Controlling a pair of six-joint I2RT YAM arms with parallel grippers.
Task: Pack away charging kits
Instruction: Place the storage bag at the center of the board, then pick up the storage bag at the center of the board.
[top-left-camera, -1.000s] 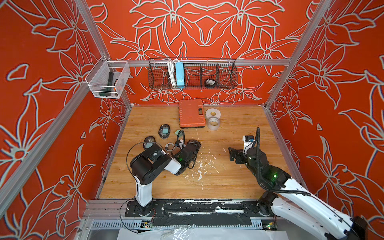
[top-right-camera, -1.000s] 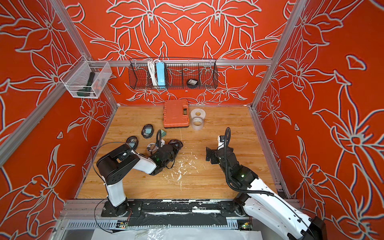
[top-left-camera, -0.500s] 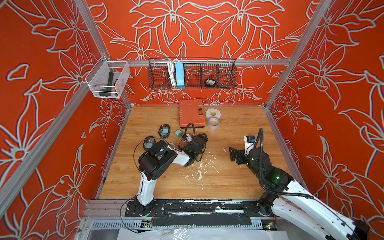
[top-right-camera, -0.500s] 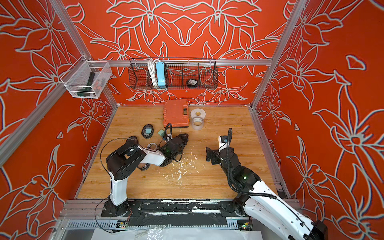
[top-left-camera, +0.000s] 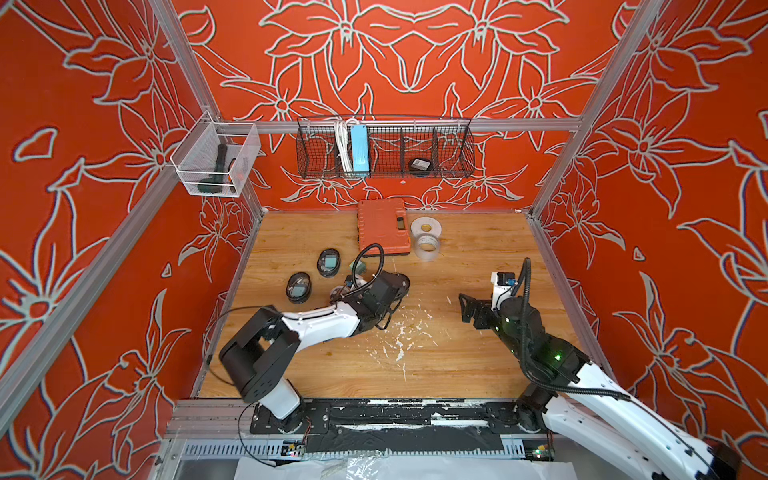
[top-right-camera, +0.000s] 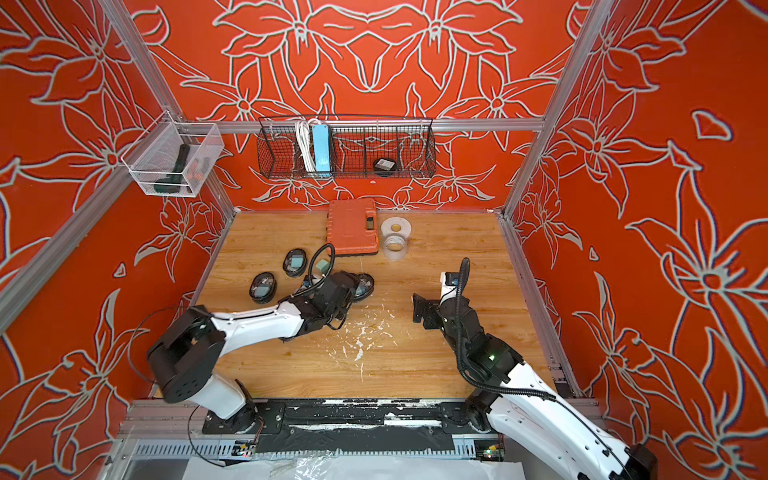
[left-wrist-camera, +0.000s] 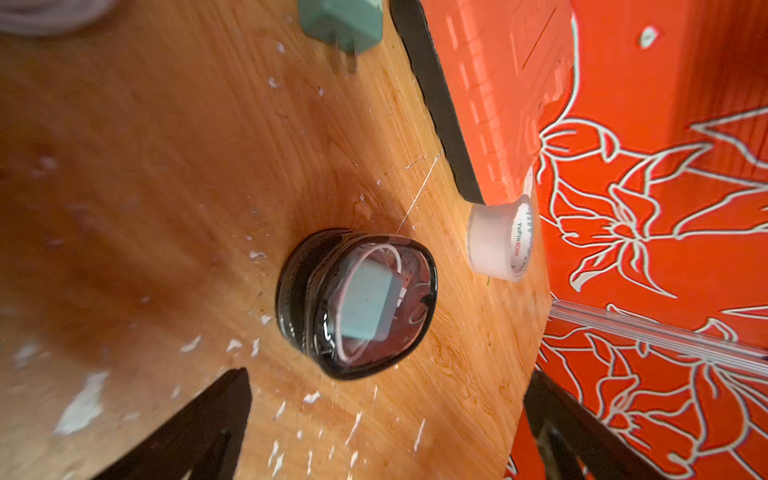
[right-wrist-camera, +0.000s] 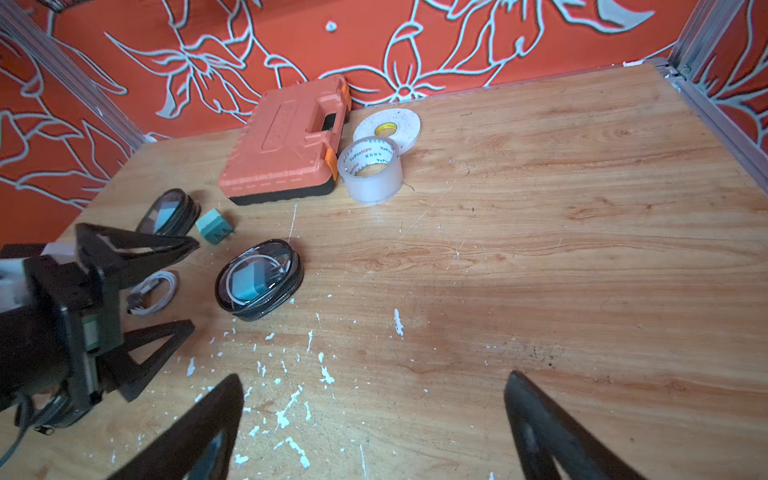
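While both are hanging open and empty, right gripper (right-wrist-camera: 374, 377) is hovering over table (right-wrist-camera: 540, 249), left gripper (right-wrist-camera: 192, 284) is facing a filled pouch (right-wrist-camera: 258, 279). Loose plug (right-wrist-camera: 214, 226) and cable (right-wrist-camera: 156, 291) are lying beside it, other pouches (top-left-camera: 419, 164) sitting on the table.

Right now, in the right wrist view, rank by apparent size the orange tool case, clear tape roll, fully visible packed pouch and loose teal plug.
Largest: orange tool case.
Next: fully visible packed pouch and clear tape roll, too close to rank; the pouch sits nearer the camera.
Smallest: loose teal plug.
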